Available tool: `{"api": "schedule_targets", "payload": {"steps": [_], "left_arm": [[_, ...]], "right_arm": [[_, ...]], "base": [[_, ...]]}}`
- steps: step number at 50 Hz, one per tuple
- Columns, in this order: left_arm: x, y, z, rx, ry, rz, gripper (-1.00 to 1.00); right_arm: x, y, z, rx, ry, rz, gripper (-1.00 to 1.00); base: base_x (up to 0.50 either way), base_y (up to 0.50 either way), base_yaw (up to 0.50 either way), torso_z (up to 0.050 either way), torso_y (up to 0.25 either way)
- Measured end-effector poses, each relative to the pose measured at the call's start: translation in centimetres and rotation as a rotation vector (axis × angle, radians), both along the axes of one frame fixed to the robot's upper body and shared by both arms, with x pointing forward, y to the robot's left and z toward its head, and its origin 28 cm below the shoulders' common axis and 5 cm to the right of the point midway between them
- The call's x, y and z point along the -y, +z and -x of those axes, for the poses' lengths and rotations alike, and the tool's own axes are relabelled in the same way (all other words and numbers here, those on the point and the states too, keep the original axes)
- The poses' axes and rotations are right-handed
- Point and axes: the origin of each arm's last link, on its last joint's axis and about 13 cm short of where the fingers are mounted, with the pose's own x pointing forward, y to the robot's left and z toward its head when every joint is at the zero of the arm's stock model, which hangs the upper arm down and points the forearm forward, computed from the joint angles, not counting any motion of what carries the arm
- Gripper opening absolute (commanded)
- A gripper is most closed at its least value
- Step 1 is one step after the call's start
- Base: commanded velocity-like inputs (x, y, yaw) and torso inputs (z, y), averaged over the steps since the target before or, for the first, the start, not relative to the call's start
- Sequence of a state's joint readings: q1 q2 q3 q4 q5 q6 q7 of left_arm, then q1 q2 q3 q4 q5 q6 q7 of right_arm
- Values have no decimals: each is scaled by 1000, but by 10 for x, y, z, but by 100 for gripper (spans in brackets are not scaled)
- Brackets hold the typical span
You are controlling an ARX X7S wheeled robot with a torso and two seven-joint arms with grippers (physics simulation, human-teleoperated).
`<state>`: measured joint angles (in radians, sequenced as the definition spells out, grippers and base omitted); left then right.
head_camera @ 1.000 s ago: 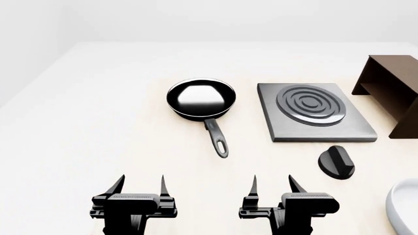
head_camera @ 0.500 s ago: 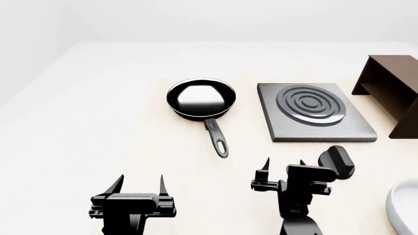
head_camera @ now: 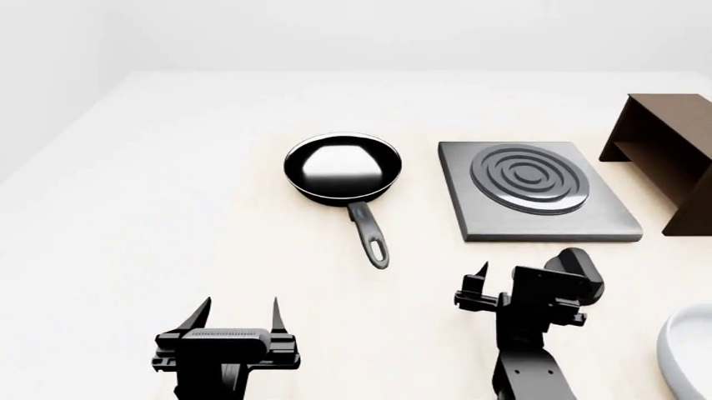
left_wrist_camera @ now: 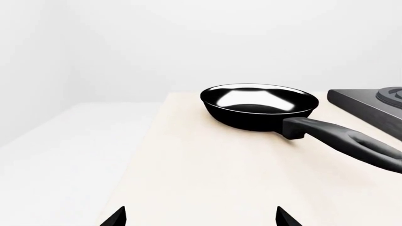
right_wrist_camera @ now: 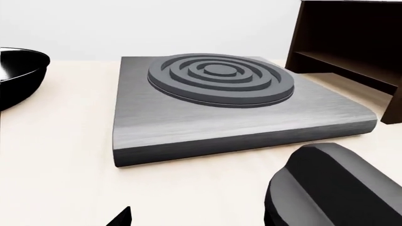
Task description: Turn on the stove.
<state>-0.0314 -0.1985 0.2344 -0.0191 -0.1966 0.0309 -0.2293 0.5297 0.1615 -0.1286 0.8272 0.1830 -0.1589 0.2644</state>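
1. Your robot's body is matte black throughout, with no coloured markings, cables or labels that you could make out.
2. Your matte black left gripper (head_camera: 239, 315) has two thin, blade-like fingers tapering to sharp points, rising from a wide, blocky base.
3. That base carries a flat crossbar with a finely ribbed grey strip along its top edge and small stepped brackets at each side.
4. Your matte black right gripper (head_camera: 506, 279) has the same blocky build; one pointed finger (head_camera: 481, 272) shows beside its boxy housing.
5. Below it, a rounded, dark grey arm segment narrows toward the wrist.
6. In the wrist views, only small black triangular fingertips (left_wrist_camera: 118, 217) (right_wrist_camera: 121, 218) show.
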Motion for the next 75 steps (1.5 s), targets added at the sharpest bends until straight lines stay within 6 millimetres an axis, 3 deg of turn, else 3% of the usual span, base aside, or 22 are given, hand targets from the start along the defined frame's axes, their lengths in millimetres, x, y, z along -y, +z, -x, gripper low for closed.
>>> {"api": "schedule_targets", "payload": {"steps": [37,75], "left_arm": [[1,-1,0,-3,-2,-2,100],[1,-1,0,-5,-3,-2,100]], "right_arm": [[34,-8,-3,-26,-116,-6,100],[42,-11,-4,-25,-100,9,100]], "base": [[0,0,0,0,0],[0,0,0,0,0]]}}
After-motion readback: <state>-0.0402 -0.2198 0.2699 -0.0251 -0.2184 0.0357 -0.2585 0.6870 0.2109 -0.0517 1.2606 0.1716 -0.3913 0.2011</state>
